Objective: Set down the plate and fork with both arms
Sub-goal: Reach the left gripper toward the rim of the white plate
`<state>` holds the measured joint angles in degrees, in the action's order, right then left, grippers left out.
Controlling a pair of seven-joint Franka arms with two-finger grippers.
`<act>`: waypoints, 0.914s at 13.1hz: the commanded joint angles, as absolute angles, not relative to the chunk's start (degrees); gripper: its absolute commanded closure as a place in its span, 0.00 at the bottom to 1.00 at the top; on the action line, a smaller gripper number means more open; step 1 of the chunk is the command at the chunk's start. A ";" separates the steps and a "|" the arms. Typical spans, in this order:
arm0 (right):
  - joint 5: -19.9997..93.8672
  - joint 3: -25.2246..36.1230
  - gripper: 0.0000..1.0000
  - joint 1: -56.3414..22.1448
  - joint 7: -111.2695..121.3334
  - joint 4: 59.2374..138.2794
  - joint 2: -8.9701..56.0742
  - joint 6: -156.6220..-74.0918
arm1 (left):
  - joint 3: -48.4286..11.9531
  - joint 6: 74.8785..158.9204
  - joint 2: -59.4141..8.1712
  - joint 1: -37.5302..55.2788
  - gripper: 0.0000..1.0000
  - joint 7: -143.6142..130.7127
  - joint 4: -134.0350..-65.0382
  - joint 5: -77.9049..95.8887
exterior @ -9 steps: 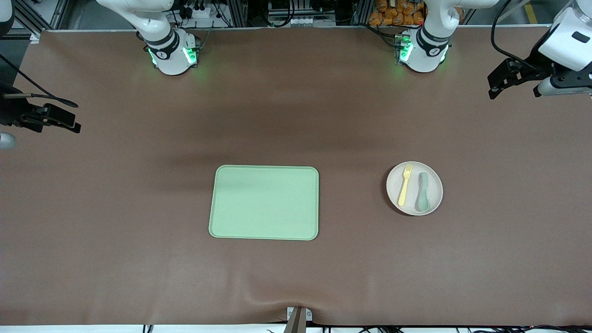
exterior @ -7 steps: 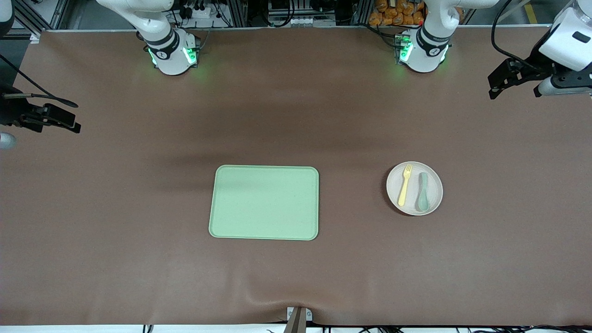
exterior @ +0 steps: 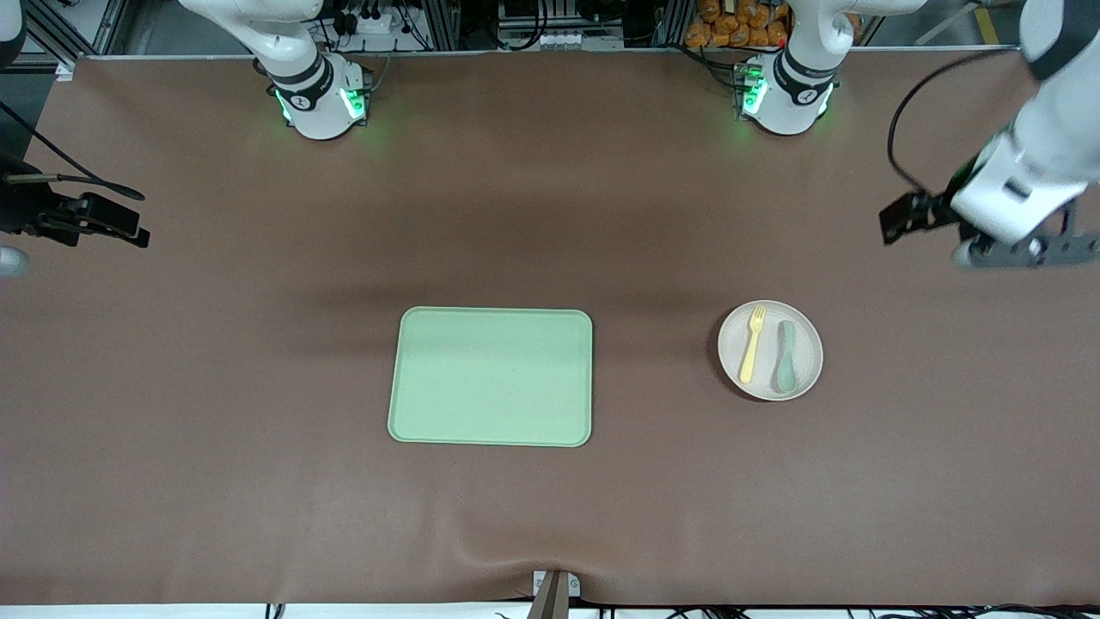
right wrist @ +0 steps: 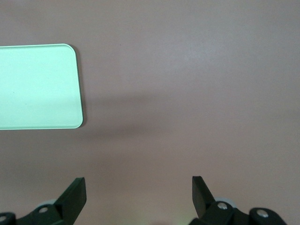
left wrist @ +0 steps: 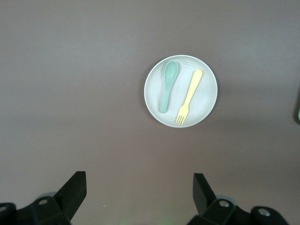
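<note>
My left claw [left wrist: 136, 194] hangs open over bare bench [exterior: 945, 413], approaching the plate [exterior: 770, 350] carrying the fork [exterior: 752, 344]; my right claw [right wrist: 138, 197] waits open. Next: descend onto the plate's rim.

Tray [exterior: 491, 376] at mid-table, flat on the table cover [exterior: 550, 215]. Plate [exterior: 770, 350] well apart from the tray, toward the left arm's end of the table, level with it in nearness to the front camera. On the plate: fork [exterior: 752, 344] and spoon [exterior: 785, 357], lying side by side and apart, fork on the side toward the tray, spoon on the side toward the left arm's end. Left gripper [exterior: 894, 225] up over bare table near the left arm's end. Right gripper [exterior: 129, 230] up over bare table at the right arm's end.
</note>
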<state>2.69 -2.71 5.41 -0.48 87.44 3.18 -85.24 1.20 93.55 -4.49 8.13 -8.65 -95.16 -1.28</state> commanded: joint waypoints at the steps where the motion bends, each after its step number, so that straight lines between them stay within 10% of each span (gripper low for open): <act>1: 3.69 -3.60 0.00 6.94 0.53 86.75 3.43 -84.55 | 1.14 97.80 -10.45 4.32 0.00 -7.21 -94.91 2.98; 9: 3.69 -3.60 0.00 6.94 0.53 86.75 3.43 -84.55 | 0.88 117.15 -27.49 -3.51 0.00 6.30 -100.28 14.49; 12: 3.78 -3.60 0.00 6.94 0.53 86.75 3.43 -84.55 | 0.88 119.09 -30.32 -3.78 0.16 8.88 -100.28 17.66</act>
